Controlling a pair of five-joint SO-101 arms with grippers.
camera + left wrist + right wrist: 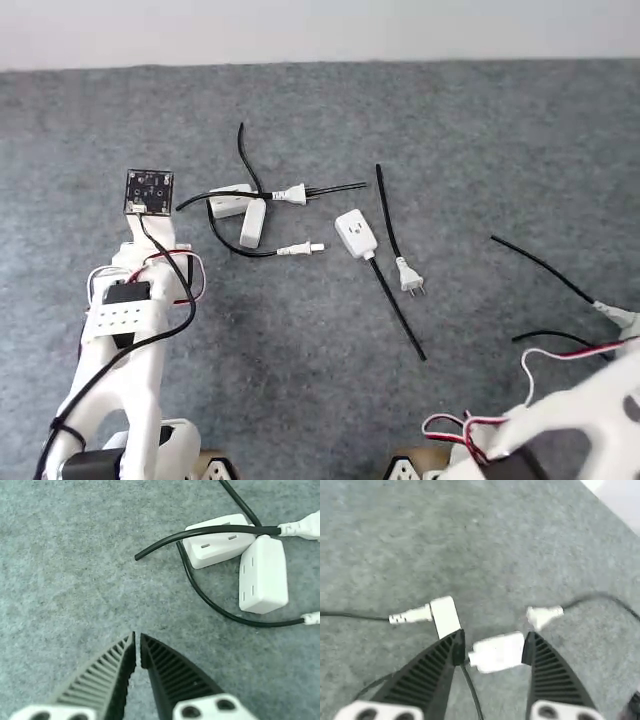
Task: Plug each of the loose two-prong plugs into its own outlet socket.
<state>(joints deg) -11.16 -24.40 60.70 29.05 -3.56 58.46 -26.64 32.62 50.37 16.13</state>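
Note:
Two white sockets [232, 200] [253, 222] lie side by side left of centre, with a corded plug [290, 194] and a second plug [300, 249] just right of them. A corded socket [356, 233] and a third plug [410, 277] lie mid-table. My left gripper [137, 636] is shut and empty, hovering short of the socket pair [220, 540] [263, 575]. My right gripper [494, 635] is open, and a blurred white connector [497, 652] shows between its fingers. Beyond it, a plug [410, 614] butts against a white socket [445, 615]. Another plug [545, 615] lies apart.
Grey carpet covers the table up to a white wall [320, 30] at the back. Loose black cords [395, 300] cross the middle. One cord [545, 270] runs to a white plug [615, 318] at the right edge. The left arm [125, 310] stands at front left.

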